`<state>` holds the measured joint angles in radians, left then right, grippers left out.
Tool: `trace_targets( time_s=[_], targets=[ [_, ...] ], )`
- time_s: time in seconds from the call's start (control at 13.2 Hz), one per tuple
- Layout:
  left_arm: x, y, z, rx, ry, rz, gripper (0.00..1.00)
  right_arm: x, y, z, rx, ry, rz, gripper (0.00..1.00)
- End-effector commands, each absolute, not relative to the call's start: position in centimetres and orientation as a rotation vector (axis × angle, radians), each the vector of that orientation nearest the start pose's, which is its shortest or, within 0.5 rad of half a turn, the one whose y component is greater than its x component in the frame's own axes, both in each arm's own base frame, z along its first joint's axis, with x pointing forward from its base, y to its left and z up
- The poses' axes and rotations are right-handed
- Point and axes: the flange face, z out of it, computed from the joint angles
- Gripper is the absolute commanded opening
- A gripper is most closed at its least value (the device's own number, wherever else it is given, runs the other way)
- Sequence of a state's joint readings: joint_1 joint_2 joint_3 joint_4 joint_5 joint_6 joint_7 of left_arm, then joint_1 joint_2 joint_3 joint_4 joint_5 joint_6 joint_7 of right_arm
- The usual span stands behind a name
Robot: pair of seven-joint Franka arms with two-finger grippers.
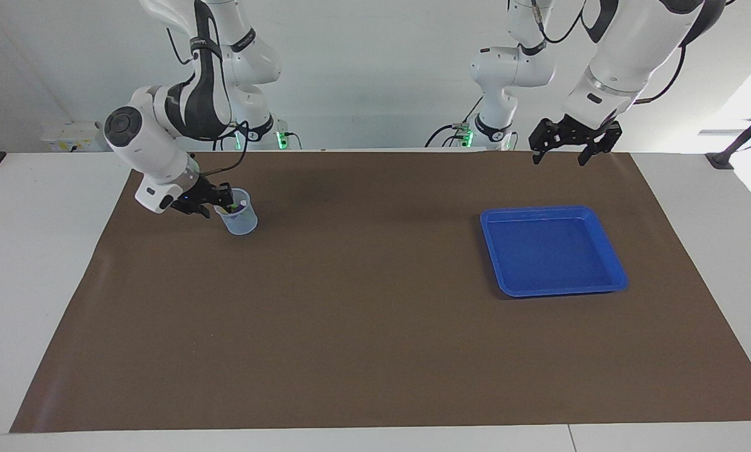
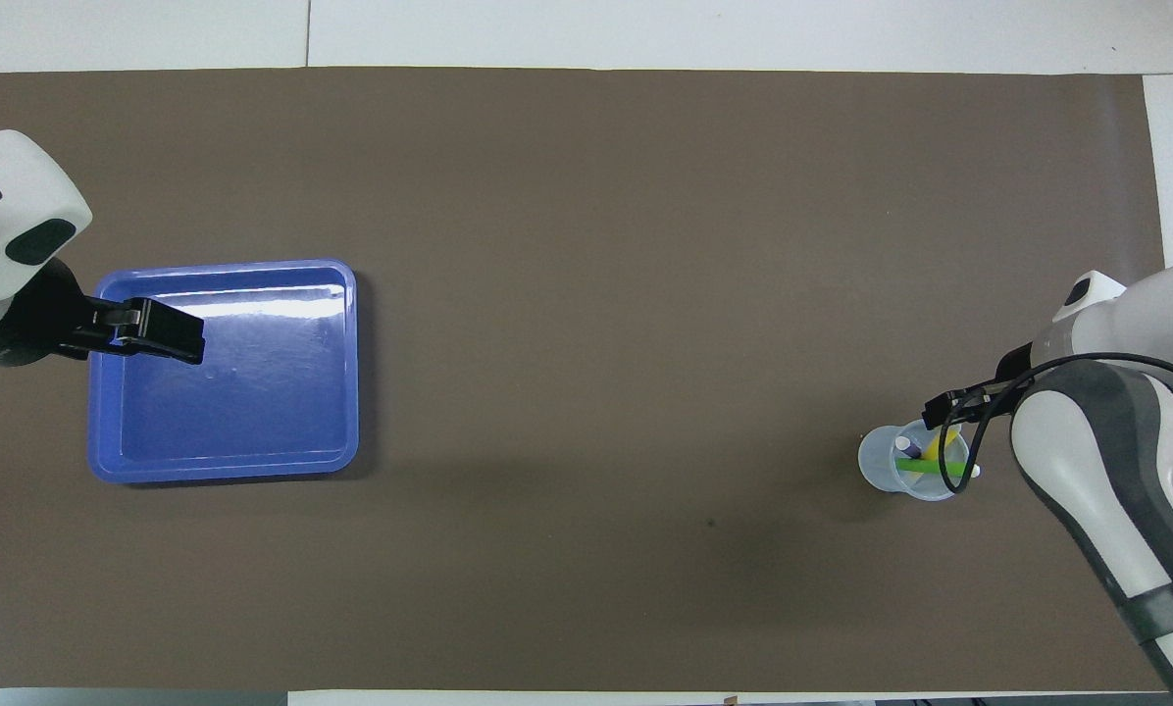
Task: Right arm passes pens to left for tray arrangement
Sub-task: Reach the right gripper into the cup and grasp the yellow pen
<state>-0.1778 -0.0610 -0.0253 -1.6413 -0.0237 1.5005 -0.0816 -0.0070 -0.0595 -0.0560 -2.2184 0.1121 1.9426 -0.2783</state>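
Observation:
The yellow pen (image 2: pixel 943 443), the purple pen (image 2: pixel 906 446) and the green pen (image 2: pixel 930 469) stand in a small translucent cup (image 2: pixel 884 467) toward the right arm's end of the table. In the facing view the cup (image 1: pixel 238 222) shows green and purple pen ends (image 1: pixel 232 206). My right gripper (image 1: pixel 223 202) is at the cup's rim, at the pens' upper ends; it also shows in the overhead view (image 2: pixel 947 410). The blue tray (image 1: pixel 551 251) lies empty toward the left arm's end, as the overhead view (image 2: pixel 253 402) shows. My left gripper (image 1: pixel 561 156) hangs open and empty in the air, over the tray's edge (image 2: pixel 160 331).
A brown mat (image 1: pixel 363 314) covers most of the white table. The arms' bases (image 1: pixel 488 125) stand at the robots' edge of the table.

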Motion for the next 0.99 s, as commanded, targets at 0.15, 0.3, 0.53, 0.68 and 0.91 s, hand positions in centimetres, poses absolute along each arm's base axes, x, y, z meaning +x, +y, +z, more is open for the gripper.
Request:
trace_targets(
  time_s=[0.15,0.3,0.53,0.68,0.91],
  targets=[
    [51.3,-10.7,62.0,-3.154,0.188,0.120,1.00,48.2,-2.6,38.5,-2.959,-0.266,0.266,0.38],
    [51.3,-10.8,62.0,-3.154,0.190,0.120,1.00,48.1,-2.7,38.5,-2.958,-0.264,0.266,0.18],
    [51.3,-10.7,62.0,-3.154,0.193,0.117,1.00,48.3,-2.8,38.7,-2.956,-0.258,0.274,0.00],
    [51.3,-10.8,62.0,-3.154,0.195,0.117,1.00,49.5,-3.0,40.2,-2.959,-0.263,0.266,0.00],
    [51.3,-10.7,62.0,-3.156,0.188,0.120,1.00,51.8,-3.0,47.2,-2.968,-0.286,0.225,0.00]
  ],
)
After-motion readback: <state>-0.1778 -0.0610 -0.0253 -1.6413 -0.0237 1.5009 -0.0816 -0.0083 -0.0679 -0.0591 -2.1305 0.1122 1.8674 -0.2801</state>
